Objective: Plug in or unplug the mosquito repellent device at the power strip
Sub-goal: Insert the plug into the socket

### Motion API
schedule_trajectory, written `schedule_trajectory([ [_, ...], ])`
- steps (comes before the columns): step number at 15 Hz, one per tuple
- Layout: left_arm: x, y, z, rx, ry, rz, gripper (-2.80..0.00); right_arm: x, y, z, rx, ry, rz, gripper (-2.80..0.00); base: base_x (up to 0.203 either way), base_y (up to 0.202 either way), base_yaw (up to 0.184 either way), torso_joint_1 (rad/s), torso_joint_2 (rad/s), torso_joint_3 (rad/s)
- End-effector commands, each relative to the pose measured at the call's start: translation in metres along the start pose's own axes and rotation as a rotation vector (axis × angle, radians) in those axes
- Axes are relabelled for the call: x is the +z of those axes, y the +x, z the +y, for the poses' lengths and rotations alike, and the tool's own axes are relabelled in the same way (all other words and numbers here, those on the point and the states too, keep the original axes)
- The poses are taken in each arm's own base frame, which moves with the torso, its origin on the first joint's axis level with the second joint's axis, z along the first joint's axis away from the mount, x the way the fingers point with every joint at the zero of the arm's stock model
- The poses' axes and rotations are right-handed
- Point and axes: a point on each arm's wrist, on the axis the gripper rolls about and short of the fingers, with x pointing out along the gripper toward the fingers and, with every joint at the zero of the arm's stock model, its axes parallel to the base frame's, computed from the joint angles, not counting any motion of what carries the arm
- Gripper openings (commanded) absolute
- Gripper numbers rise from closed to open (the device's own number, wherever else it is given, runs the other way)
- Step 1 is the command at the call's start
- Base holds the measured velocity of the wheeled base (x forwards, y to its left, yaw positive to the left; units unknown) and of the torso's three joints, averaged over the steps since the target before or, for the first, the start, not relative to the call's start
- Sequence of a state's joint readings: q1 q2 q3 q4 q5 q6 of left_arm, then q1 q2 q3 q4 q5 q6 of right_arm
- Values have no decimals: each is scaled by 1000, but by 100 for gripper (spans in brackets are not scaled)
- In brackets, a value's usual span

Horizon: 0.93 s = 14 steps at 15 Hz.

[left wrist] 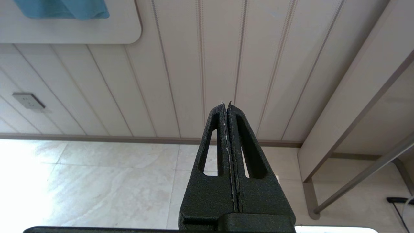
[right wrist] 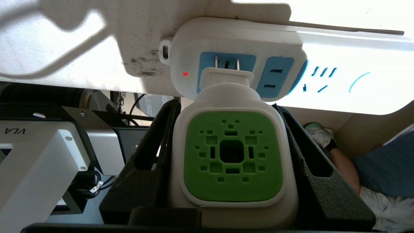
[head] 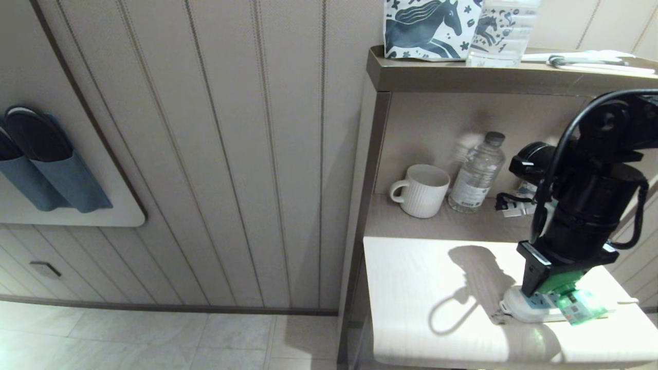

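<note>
White tabletop (head: pixel 411 288) at five o'clock — right gripper (right wrist: pixel 231 161) clamps the green-and-white plug-in repellent device (right wrist: pixel 233 155), prongs partly in the long white power strip (right wrist: pixel 239 35); left gripper (left wrist: pixel 228 106) closed, over the floor.

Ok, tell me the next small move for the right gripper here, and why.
Probably a short straight push toward the power strip. The right gripper is shut on the mosquito repellent device, whose metal prongs sit at the end socket with bare metal showing, so it looks not fully seated.
</note>
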<state>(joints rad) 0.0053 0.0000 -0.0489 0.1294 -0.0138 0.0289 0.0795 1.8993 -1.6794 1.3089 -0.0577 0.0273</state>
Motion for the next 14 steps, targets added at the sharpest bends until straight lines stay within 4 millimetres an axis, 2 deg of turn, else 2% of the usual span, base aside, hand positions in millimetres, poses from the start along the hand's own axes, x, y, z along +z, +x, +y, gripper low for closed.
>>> schedule_trajectory([
  [1, 0, 0, 0, -1, 0, 1, -280, 2, 3, 0, -1, 1, 16, -280, 0, 0, 0, 0, 0, 0],
  [14, 0, 0, 0, -1, 0, 1, -280, 0, 6, 0, -5, 1, 39, -280, 0, 0, 0, 0, 0, 0],
])
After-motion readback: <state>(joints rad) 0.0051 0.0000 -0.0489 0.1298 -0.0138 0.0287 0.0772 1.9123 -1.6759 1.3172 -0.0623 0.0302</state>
